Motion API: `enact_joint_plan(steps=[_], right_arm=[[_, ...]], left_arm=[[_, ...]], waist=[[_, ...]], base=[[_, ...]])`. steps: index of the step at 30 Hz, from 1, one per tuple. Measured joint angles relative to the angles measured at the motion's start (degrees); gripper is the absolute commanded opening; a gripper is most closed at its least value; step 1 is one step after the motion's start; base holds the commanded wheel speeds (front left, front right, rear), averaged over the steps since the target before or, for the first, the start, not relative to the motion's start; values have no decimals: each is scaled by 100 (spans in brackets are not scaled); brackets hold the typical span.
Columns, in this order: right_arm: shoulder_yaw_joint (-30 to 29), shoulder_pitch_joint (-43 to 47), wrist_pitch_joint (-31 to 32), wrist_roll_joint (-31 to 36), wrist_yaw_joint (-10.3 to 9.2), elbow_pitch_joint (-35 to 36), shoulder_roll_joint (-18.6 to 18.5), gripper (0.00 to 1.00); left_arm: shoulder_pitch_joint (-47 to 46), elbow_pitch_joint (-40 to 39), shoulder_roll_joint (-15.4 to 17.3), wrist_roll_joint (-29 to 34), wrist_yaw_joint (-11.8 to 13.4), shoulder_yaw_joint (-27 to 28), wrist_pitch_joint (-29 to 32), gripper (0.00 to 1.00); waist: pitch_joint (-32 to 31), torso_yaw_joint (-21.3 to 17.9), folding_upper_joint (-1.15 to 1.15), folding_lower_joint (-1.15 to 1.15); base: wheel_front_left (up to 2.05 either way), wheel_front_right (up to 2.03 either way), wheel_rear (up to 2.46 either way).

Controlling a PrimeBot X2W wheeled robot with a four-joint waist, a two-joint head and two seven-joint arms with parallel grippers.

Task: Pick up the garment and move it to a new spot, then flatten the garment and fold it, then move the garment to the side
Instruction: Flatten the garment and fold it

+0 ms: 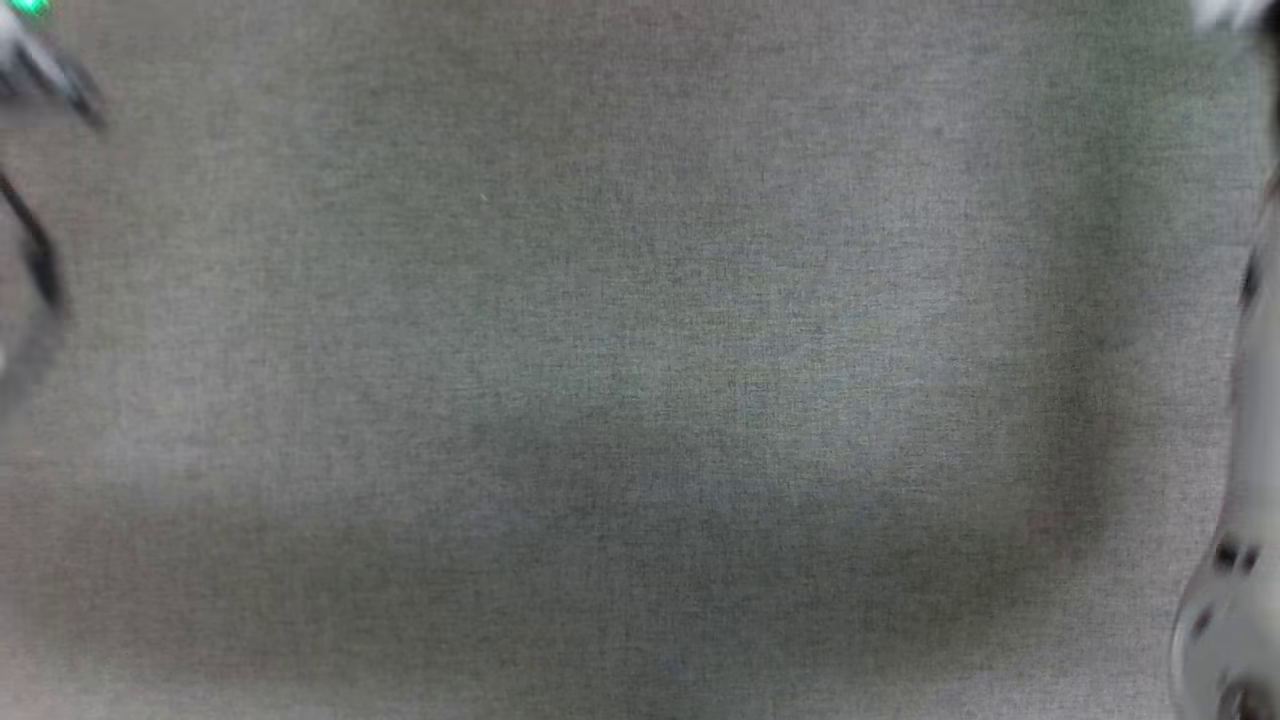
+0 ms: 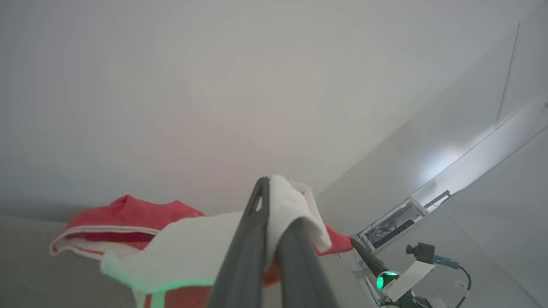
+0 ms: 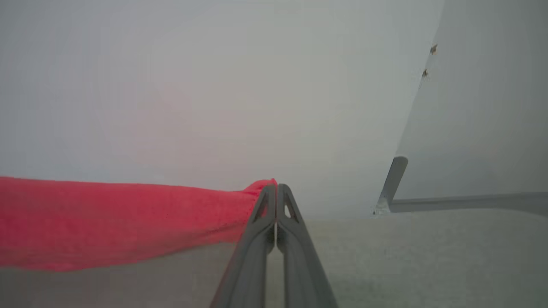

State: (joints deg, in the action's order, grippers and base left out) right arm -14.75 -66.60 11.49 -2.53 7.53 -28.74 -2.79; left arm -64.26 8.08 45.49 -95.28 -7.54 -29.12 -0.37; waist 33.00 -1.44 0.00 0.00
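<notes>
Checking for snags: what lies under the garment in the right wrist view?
Grey surface shows below the garment, pinched by the right gripper; the part beneath the cloth is hidden.

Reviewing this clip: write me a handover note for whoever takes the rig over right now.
Left gripper: shut on the white sleeve of the garment.
Right gripper: shut on a red edge of the garment.
Garment: unfolded, held between both grippers, with its red body stretched above the grey surface. Whether any part rests on the surface is unclear.
Done: garment picked up.
Left: lay it down at the new spot, flatten it, fold it, move it aside.
</notes>
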Motion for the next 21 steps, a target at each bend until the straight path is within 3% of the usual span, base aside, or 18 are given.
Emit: enact_joint_plan(steps=[11,21], right_arm=[[427,3240,1285,-1156,-1,2696,-3,0],[442,5368,1916,-1499,-1,4399,-8,0]], left_arm=[[3255,-1616,-103,294,0,660,-1068,0],[4903,-2185,66,878,0,579,-1408,0]], waist=[[-364,59,0,0],[-823,47,0,0]], base=[[0,0,0],[0,0,0]])
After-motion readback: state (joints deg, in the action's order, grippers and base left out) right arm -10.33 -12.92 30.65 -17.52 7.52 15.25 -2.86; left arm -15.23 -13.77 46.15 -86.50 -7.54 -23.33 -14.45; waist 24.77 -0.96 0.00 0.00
